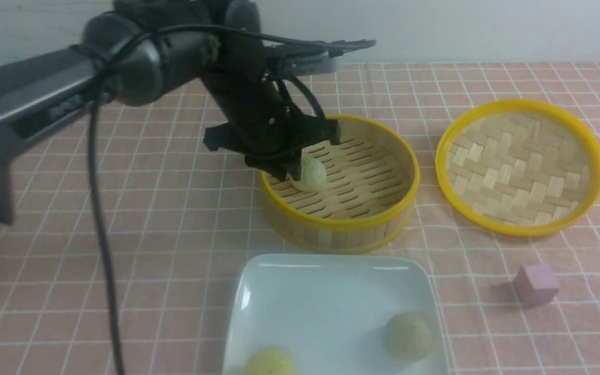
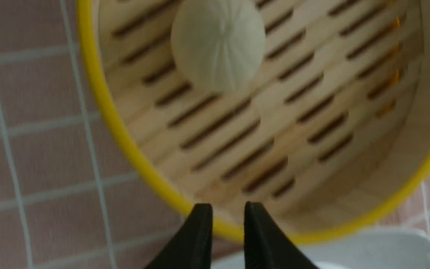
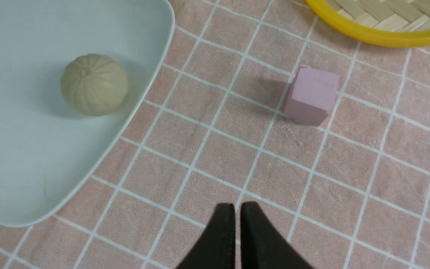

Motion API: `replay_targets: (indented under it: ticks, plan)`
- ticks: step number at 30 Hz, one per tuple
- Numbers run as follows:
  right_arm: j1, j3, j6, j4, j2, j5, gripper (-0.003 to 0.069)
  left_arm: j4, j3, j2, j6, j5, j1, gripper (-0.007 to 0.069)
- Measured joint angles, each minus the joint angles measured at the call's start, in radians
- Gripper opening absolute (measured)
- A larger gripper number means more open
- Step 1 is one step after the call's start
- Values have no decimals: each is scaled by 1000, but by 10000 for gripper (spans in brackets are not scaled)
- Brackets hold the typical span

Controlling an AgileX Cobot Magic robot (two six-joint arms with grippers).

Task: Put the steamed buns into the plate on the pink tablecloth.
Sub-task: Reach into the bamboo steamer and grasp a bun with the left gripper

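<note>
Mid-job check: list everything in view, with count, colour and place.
steamed buns: three, pale beige, one in the steamer basket, two on the plate
plate: one, glossy white, in front of the steamer basket
steamer basket: one, bamboo with yellow rim, table centre
lid: one, woven bamboo with yellow rim, right of the steamer basket
cube: one, pink-purple, right of the plate
tablecloth: one, salmon pink with white grid, under everything
left gripper: one, black, over the steamer basket beside its bun, slightly open, empty
right gripper: one, black, above bare tablecloth near the cube, shut, empty
</note>
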Motion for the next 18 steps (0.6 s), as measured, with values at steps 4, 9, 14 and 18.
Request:
replay_targets:
  ticks: [4,9,14,18]
  plan:
    - [0,0,0,0,0,0,19,66,-157,117,-14,6,-13,271]
    - [0,0,0,-6,0,0,29,108,-252,235,-60,-31,-13,302]
    - [0,0,0,-18,0,0,40,129,-253,277,-125,-30,-13,147]
    - [0,0,1,-21,0,0,45,93,-256,239,-118,35,-13,29]
